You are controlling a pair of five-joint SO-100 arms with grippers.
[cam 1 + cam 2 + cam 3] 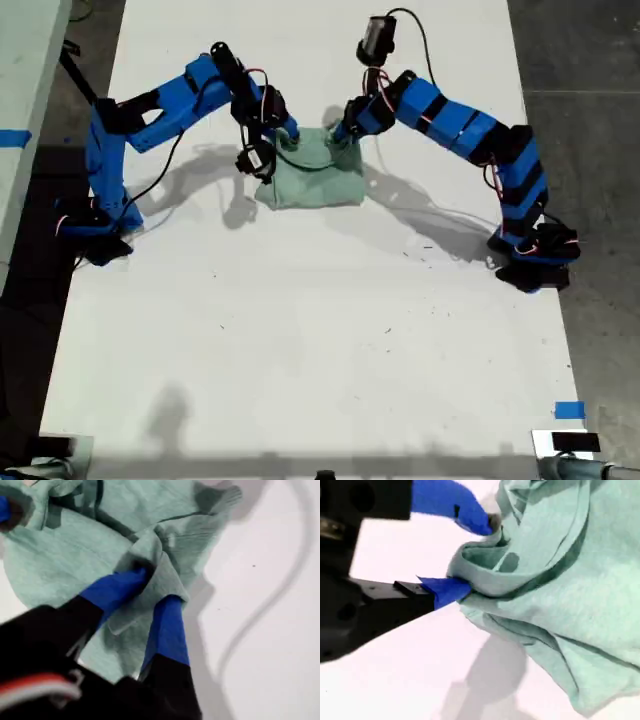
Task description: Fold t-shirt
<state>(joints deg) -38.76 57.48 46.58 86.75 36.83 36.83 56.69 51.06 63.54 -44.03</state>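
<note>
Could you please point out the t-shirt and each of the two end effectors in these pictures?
t-shirt (318, 185): exterior view, middle of the folded cloth.
my first gripper (152, 587): first wrist view, between its blue fingertips, letting go of a cloth fold.
my second gripper (477, 557): second wrist view, between its blue fingertips, at the bunched edge.

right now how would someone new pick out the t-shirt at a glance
Start at the long white table and look between the two blue arms. The t-shirt is the bunched pale mint-green cloth that both grippers are letting go of, the only soft, green thing there.
</note>
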